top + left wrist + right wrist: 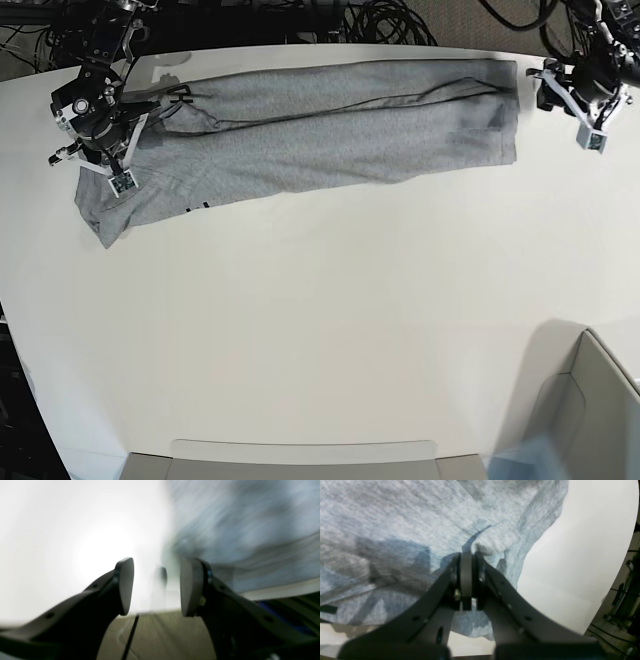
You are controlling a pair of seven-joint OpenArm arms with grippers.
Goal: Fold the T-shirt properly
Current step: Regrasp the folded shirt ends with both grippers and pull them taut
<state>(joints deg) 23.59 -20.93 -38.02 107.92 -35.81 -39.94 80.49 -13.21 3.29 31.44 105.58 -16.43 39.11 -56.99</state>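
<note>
Big white matte tabletop [320,330] with a rounded edge fills most of the base view. Tangle of black cables [385,20] behind its far edge. Grey open-top box [590,410] at near right corner, flat grey tray edge [285,460] along the near side

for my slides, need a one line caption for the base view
Grey T-shirt stretched along the table's far edge, right gripper pinching one end.
</note>
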